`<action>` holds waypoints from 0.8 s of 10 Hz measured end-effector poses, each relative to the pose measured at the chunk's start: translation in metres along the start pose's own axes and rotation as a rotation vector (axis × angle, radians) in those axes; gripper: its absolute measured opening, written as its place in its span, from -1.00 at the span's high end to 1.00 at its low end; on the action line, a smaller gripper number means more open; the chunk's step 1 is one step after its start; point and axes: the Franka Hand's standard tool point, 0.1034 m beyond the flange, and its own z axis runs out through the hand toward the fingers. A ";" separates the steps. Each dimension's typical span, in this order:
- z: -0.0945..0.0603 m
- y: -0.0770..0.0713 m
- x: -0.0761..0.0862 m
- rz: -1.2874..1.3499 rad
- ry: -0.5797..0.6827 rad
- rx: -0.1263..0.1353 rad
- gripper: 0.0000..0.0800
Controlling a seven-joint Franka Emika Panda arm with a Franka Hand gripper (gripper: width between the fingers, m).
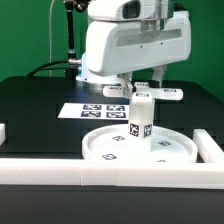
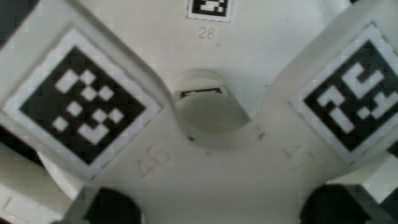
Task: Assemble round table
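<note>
The wide rimmed disc [image 1: 110, 150] lies flat on the black table near the front. The short thick post [image 1: 142, 122] stands upright at its middle. My gripper [image 1: 148, 84] hangs right over the post and is shut on the cross-shaped piece [image 1: 160, 94], held level at the post's top; I cannot tell whether they touch. In the wrist view the cross-shaped piece [image 2: 214, 150] fills the picture, with its tagged arms and a notch between two of them. The dark fingertips [image 2: 111, 206] press its sides, and my gripper [image 2: 228, 206] spans it. The post shows between two of the piece's arms there.
The marker board [image 1: 95, 110] lies flat behind the disc. A long white rail [image 1: 110, 172] runs along the front edge, with shorter rails at the exterior view's left [image 1: 3, 131] and right [image 1: 211, 146].
</note>
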 end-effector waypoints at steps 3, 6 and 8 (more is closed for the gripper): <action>0.000 -0.001 0.000 0.377 0.028 0.018 -0.12; 0.001 -0.003 0.001 0.616 0.039 0.038 -0.12; 0.001 -0.004 0.002 0.714 0.039 0.048 -0.12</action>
